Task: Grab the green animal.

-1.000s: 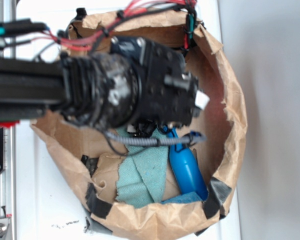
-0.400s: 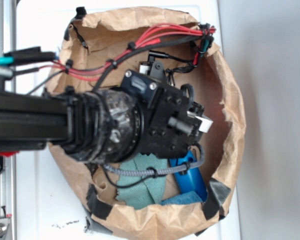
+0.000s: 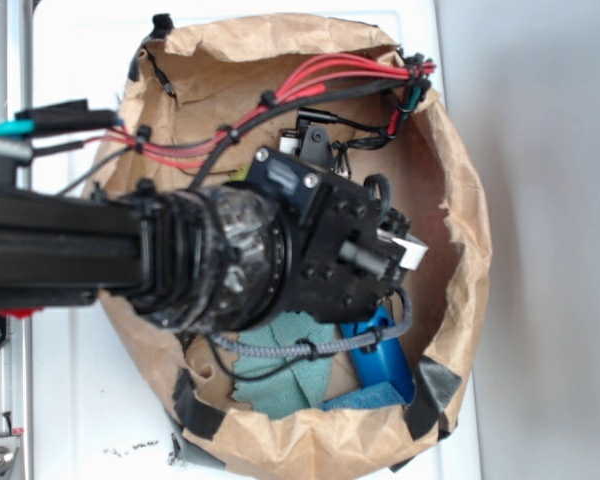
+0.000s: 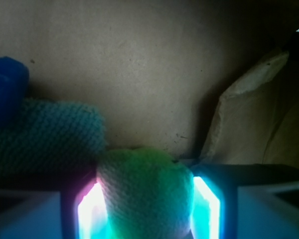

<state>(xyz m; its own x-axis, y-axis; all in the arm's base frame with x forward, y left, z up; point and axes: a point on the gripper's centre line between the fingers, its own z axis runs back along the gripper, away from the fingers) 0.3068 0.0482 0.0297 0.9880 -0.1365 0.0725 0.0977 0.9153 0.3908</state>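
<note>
The green animal (image 4: pixel 147 194) fills the bottom middle of the wrist view as a fuzzy yellow-green rounded lump. My gripper (image 4: pixel 147 191) is shut on it, and both glowing fingers (image 4: pixel 89 204) press against its sides. It sits just in front of the brown paper wall (image 4: pixel 154 64). In the exterior view the black wrist housing (image 3: pixel 325 245) hangs over the middle of the paper bag (image 3: pixel 465 230) and hides the fingers and the animal beneath it.
A teal cloth rag (image 3: pixel 280 375) and a blue bottle (image 3: pixel 382 358) lie at the near side of the bag. In the wrist view the rag (image 4: pixel 45 134) and the bottle (image 4: pixel 5 84) are to the left. Red and black cables (image 3: pixel 310 80) arch over the bag's far side.
The arm has moved down the exterior image and deeper into the bag, covering more of the rag and bottle. The cables now stretch across the bag's far half.
</note>
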